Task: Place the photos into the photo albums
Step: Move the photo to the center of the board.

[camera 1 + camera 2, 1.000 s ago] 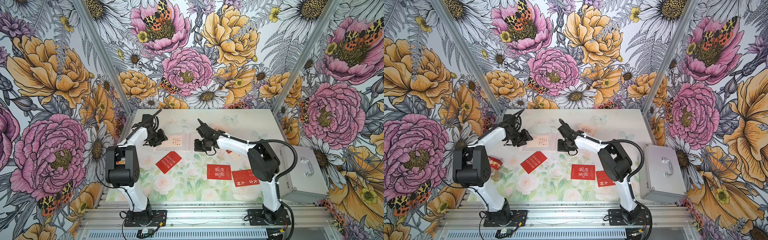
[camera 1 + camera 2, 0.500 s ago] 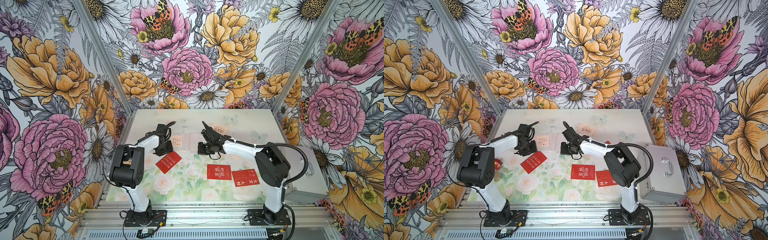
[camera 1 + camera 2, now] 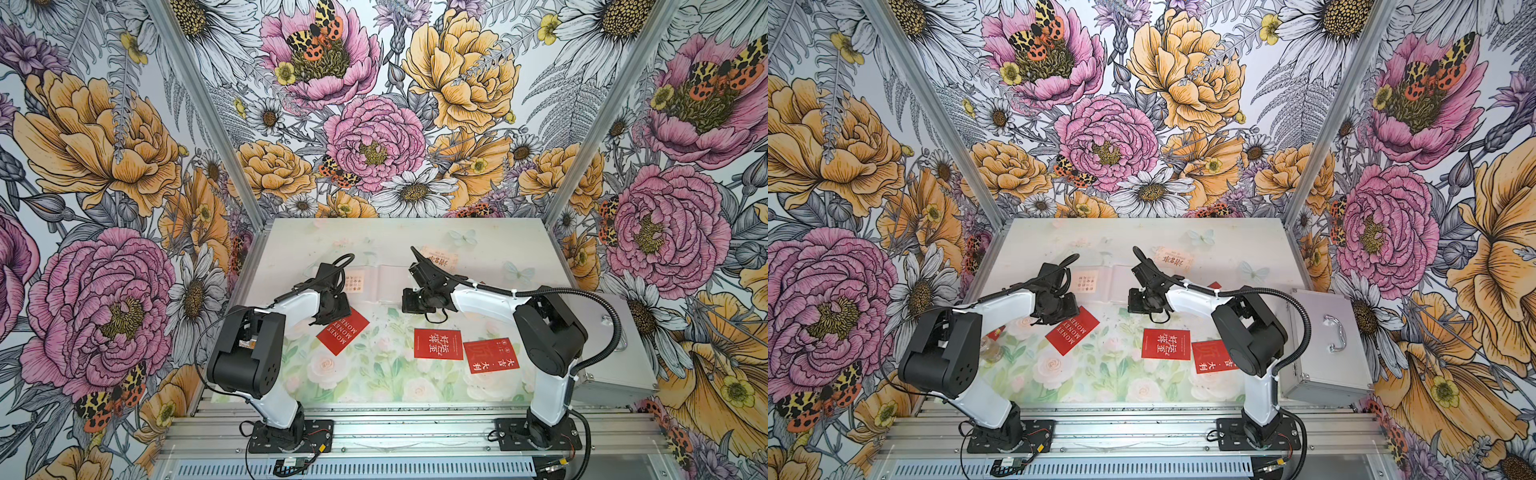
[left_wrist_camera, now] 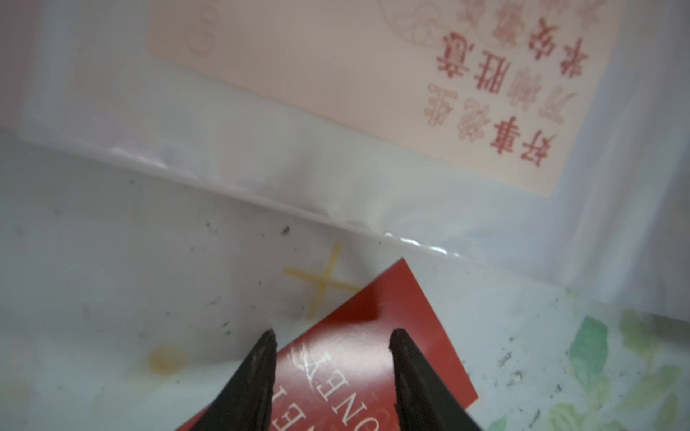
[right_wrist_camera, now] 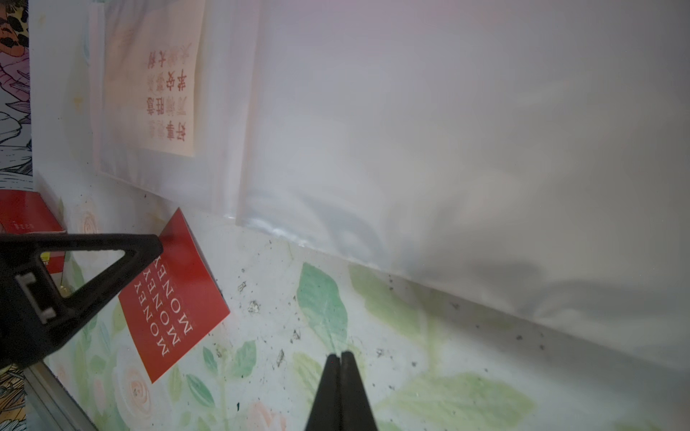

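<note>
The left claw [image 4: 332,336] is standing spread over one corner of the red MONEY photo [image 4: 354,317], a fingertip to each side of that corner and nothing pinched between them. Whether the tips are touching the card I cannot tell. This photo is lying flat on the tabletop [image 3: 374,386], left of the middle, just beside the near edge of the open photo album [image 3: 384,282]. The album is lying toward the tabletop's far edge, with a cream photo [image 3: 355,281] sitting in its left clear sleeve. The right claw [image 5: 339,356] is pressing its fingers together on nothing, tips pointing at bare tabletop near the album's near edge. Two red photos [image 3: 438,343] are lying just beside each other toward the right edge, where a silver case [image 3: 615,365] is resting.
</note>
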`<action>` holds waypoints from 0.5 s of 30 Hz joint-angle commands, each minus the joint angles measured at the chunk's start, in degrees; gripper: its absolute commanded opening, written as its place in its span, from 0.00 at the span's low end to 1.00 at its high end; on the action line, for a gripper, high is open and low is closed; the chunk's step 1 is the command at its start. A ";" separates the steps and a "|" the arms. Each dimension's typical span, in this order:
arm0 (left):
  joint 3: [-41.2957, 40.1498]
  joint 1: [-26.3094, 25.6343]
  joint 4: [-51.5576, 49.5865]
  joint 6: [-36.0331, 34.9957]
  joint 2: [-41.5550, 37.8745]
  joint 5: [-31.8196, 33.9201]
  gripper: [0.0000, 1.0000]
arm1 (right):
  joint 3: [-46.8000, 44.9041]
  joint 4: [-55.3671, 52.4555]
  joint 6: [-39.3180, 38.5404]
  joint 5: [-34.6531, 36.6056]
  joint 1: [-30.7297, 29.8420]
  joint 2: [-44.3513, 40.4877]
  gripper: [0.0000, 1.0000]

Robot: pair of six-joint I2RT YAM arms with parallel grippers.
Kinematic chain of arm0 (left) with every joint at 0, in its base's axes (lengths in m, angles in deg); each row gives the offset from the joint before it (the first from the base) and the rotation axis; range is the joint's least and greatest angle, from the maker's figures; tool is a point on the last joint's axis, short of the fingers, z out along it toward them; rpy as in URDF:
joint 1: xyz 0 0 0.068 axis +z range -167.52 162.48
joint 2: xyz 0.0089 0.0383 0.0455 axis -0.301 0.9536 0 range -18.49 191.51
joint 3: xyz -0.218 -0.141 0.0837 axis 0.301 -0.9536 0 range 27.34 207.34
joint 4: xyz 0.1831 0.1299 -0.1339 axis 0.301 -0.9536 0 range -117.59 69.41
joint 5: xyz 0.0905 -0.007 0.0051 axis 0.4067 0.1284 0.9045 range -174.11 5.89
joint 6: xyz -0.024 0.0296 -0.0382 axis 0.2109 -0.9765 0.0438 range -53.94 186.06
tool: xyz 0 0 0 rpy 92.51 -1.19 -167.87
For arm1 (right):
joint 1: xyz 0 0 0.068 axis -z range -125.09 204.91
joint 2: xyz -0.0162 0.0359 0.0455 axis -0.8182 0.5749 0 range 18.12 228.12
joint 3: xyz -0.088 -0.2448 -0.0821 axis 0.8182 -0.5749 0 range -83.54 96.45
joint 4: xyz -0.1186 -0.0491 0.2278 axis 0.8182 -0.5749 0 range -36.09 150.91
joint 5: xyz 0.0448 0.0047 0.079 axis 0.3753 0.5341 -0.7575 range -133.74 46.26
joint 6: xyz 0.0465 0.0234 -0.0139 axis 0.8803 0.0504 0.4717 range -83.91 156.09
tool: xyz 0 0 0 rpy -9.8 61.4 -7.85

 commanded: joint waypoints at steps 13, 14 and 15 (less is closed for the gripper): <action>-0.65 -12.18 -1.00 9.33 -3.47 -5.48 0.51 | -1.20 1.22 0.91 -3.48 -0.24 -1.19 0.06; -0.45 -11.88 -1.09 9.38 -4.75 -6.04 0.51 | -1.19 1.20 1.01 -3.80 -0.36 -1.11 0.06; -0.34 -11.30 -1.13 9.56 -6.42 -6.81 0.51 | -1.19 1.23 1.04 -4.13 -0.61 -0.94 0.06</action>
